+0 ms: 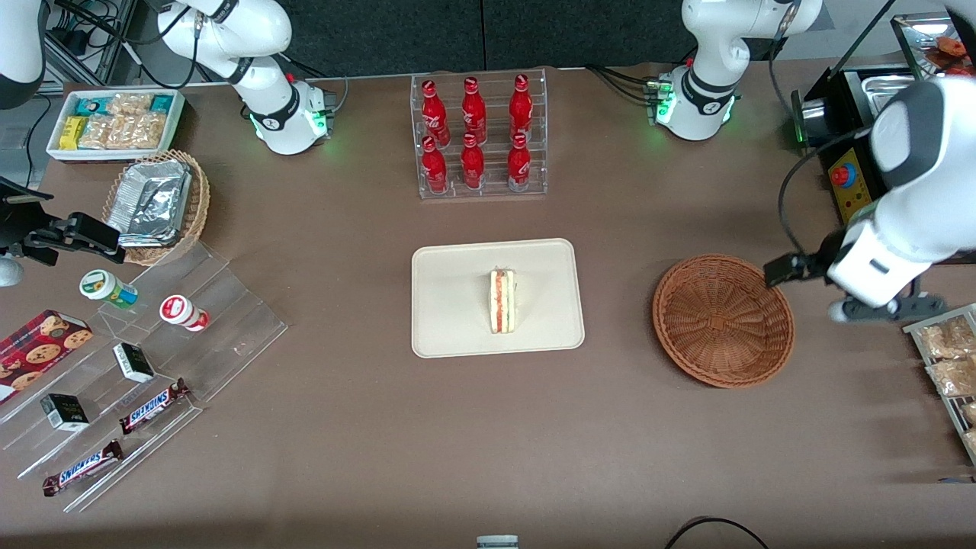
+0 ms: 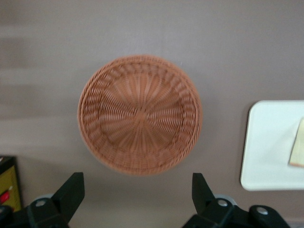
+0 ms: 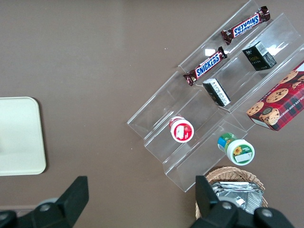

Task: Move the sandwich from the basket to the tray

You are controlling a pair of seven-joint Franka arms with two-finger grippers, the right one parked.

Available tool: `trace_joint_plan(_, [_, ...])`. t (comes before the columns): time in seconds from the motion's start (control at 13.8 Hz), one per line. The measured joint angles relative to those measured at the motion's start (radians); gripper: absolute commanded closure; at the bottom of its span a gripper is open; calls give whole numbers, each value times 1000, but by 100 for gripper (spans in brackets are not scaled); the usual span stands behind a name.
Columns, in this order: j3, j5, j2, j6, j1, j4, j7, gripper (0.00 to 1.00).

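The sandwich, a pale bread wedge with red, orange and green layers, stands on edge on the cream tray at mid-table. In the left wrist view only a corner of the sandwich and one end of the tray show. Nothing lies in the reddish-brown wicker basket, which sits beside the tray toward the working arm's end. My gripper hangs high above the table just off the basket's rim, on the side away from the tray. The gripper is open with nothing between its fingers, and the basket lies below it.
A rack of red cola bottles stands farther from the front camera than the tray. Toward the parked arm's end are a foil-lined tan basket, a white snack box and acrylic steps holding snacks. A wire rack of packets and a black box flank my arm.
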Motion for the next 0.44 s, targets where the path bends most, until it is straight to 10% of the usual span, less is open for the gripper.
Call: trace_joint_plan(0.44, [-47,8,-116,-121,71,-16,56,0])
